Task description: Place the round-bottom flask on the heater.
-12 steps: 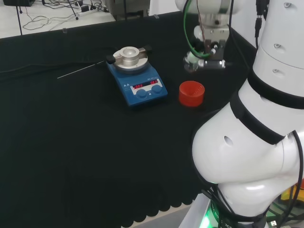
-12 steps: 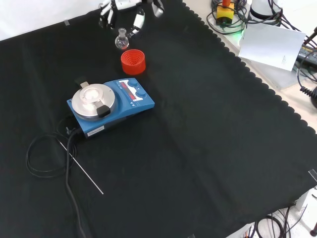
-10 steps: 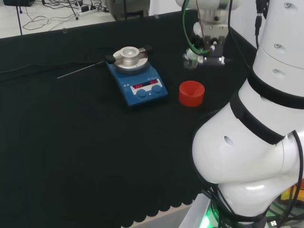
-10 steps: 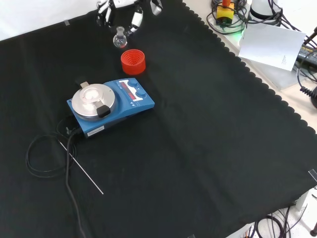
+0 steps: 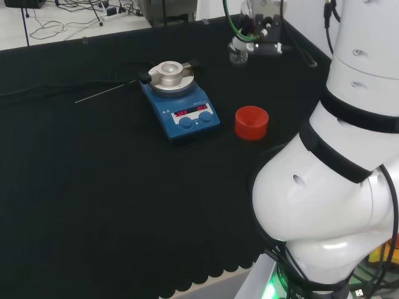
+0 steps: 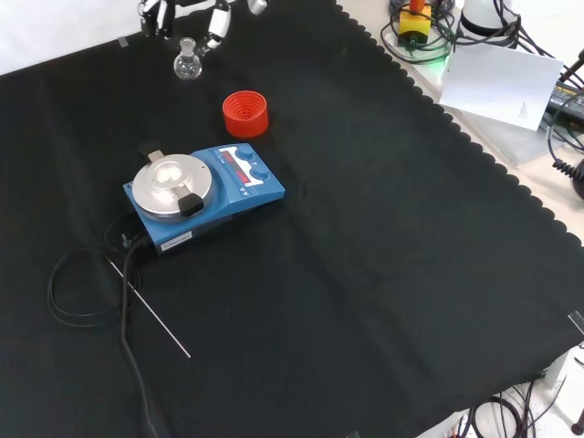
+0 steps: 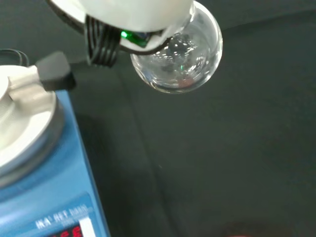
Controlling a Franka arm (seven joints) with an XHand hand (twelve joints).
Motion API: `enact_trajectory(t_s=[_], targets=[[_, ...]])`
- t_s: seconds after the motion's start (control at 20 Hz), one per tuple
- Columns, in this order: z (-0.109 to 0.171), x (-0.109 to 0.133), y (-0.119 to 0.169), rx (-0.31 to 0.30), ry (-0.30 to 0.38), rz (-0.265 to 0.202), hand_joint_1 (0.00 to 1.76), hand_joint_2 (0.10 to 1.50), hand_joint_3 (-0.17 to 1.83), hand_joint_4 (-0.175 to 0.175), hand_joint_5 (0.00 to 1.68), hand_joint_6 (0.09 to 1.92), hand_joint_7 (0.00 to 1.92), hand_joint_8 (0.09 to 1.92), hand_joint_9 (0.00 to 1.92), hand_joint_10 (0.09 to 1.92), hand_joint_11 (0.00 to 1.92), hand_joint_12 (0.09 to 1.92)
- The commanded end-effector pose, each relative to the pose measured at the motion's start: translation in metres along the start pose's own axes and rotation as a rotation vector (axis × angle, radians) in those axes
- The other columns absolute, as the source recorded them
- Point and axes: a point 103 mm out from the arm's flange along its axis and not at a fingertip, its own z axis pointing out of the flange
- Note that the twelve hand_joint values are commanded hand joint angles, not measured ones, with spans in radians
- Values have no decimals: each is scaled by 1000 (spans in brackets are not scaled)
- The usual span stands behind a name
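Note:
A small clear round-bottom flask (image 6: 188,66) hangs in the air, held by its neck in my hand (image 6: 179,13) at the front view's top edge. The head view has the flask (image 5: 236,55) under the hand (image 5: 257,38), up and to the right of the heater. The wrist view brings the glass bulb (image 7: 178,54) close, with a blurred white part of the hand (image 7: 133,15) over it. The blue heater (image 6: 203,195) with its round silver plate (image 6: 172,185) stands on the black cloth, below and apart from the flask. A red ribbed stand (image 6: 245,113) sits bare beside the heater.
A black cable (image 6: 96,283) loops off the heater at the front view's left, and a thin metal rod (image 6: 151,310) lies on the cloth beside it. The arm's white links (image 5: 336,162) stand large at the head view's right. Cables and papers lie past the cloth's scalloped edge (image 6: 474,155).
The hand has carried the flask up and away from the red stand, leftward in both the front view and the head view, closer to the heater's line.

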Motion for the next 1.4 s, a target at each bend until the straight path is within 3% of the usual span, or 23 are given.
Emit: enact_trajectory(t_s=[0.05,0.8,1.4], targets=[[1,55,35,83,8,-75,1150,637,783,-28,1185,887,390,708,654,625,322,1360],[20,142,66,121,-52,-231,1150,635,786,-29,1185,889,392,711,656,626,331,1359],[32,172,73,153,-92,-290,1150,635,788,-28,1184,891,389,711,659,627,337,1358]])
